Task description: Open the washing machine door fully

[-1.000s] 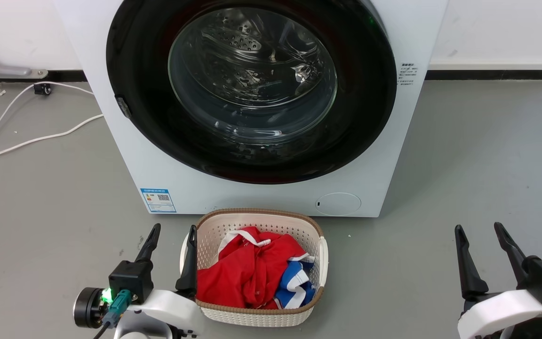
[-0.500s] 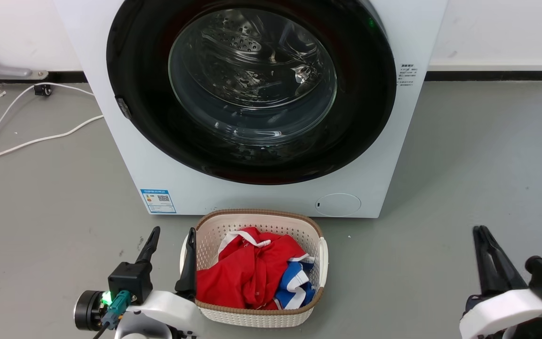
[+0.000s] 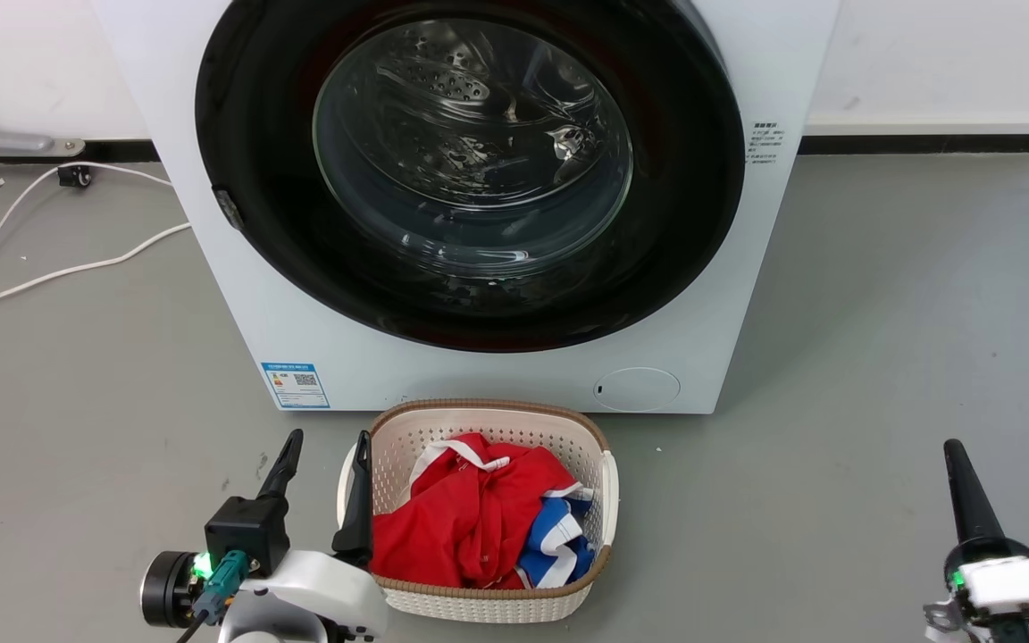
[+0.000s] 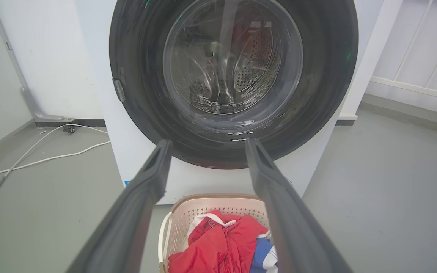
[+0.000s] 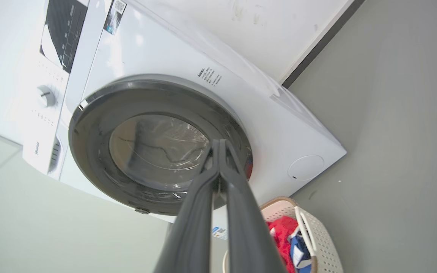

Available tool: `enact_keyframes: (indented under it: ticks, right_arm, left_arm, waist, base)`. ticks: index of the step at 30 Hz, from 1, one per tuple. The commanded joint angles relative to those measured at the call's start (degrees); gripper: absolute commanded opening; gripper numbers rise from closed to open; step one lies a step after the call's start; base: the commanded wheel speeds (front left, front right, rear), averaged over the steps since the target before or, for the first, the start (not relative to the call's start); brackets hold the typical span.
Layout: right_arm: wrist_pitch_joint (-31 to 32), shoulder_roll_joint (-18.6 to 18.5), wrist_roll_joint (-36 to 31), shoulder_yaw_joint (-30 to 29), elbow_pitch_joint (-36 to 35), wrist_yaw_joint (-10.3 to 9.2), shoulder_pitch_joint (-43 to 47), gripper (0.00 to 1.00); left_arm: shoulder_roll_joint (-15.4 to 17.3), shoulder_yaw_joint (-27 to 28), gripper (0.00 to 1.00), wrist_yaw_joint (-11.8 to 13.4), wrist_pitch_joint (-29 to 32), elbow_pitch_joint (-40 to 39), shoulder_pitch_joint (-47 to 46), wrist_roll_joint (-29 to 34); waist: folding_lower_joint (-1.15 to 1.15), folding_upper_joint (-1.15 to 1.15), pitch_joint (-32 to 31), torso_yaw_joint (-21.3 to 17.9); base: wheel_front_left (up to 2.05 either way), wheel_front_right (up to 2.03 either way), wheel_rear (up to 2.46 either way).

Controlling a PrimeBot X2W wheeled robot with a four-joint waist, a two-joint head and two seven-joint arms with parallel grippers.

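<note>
Head view: door (image 3: pixel 470 170) shut flush on washer (image 3: pixel 345 348), basket (image 3: pixel 488 406) at its foot, left gripper (image 3: pixel 329 439) beside it, fingers apart; left wrist view: spread fingers frame the shut door; right wrist view: right gripper (image 5: pixel 218 142), fingers pressed together, points at the door.

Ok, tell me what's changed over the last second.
The right claw closed its open fingers on nothing, then turned edge-on and drifted a little toward the lower right of the head view. Unchanged: the left claw is open beside the laundry basket, and the washing machine door is shut and untouched. The slight shift of the whole picture is the camera's.
</note>
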Motion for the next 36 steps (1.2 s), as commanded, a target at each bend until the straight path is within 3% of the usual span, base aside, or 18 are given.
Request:
enact_keyframes:
  ticks: [1, 5, 9, 15, 20, 29, 36]
  right_arm:
    - [0.36, 0.09, 6.2, -0.34, 1.37, 0.01, -1.11, 0.0]
    - [1.66, 0.05, 24.9, -1.79, 5.92, 0.01, -3.97, 0.0]
    - [3.64, -0.02, 32.49, -4.04, 9.96, 0.01, -7.77, 0.0]
    - [5.9, -3.11, 35.63, -4.97, 14.33, 0.01, -16.31, 0.0]
    - [9.11, -8.18, 37.14, -4.18, 19.88, 0.01, -25.53, 0.0]
    - [17.95, -16.19, 35.39, 2.76, 34.25, 0.01, -43.58, 0.0]
    - [23.36, -18.61, 32.31, 7.99, 43.98, 0.01, -57.85, 0.0]
  left_arm:
    - [0.03, 0.06, 1.0, 0.05, -0.15, -0.14, -0.56, 0.0]
    - [-0.01, 0.15, 1.0, 0.13, -0.15, -0.56, -0.56, 0.35]
    - [-0.14, 0.5, 1.0, 0.22, -0.15, -1.05, -0.62, 0.08]
    - [-0.61, 0.62, 1.0, 0.69, -0.15, -3.48, -1.77, 0.48]
    - [-1.02, -0.1, 1.0, 0.67, -0.15, -5.21, -3.89, 1.05]
    - [-1.53, -1.45, 1.0, 0.13, -0.15, -7.44, -7.77, 1.71]
    - [-1.83, -2.17, 1.0, 0.21, -0.15, -9.05, -10.53, 2.16]
  waist:
    - [0.0, 0.0, 0.05, -0.06]
    - [0.0, 0.0, 0.34, -0.36]
    - [0.0, 0.0, 1.1, -0.65]
    - [0.0, 0.0, 4.98, -0.86]
    - [0.0, 0.0, 8.87, -0.09]
    - [0.0, 0.0, 15.3, 2.18]
    - [0.0, 0.0, 19.75, 3.69]
  base:
    - [0.0, 0.0, 0.0]
    - [0.0, 0.0, 0.0]
    - [0.0, 0.0, 0.0]
    - [0.0, 0.0, 0.0]
    - [0.0, 0.0, 0.0]
    - [0.0, 0.0, 0.0]
    - [0.0, 0.0, 0.0]
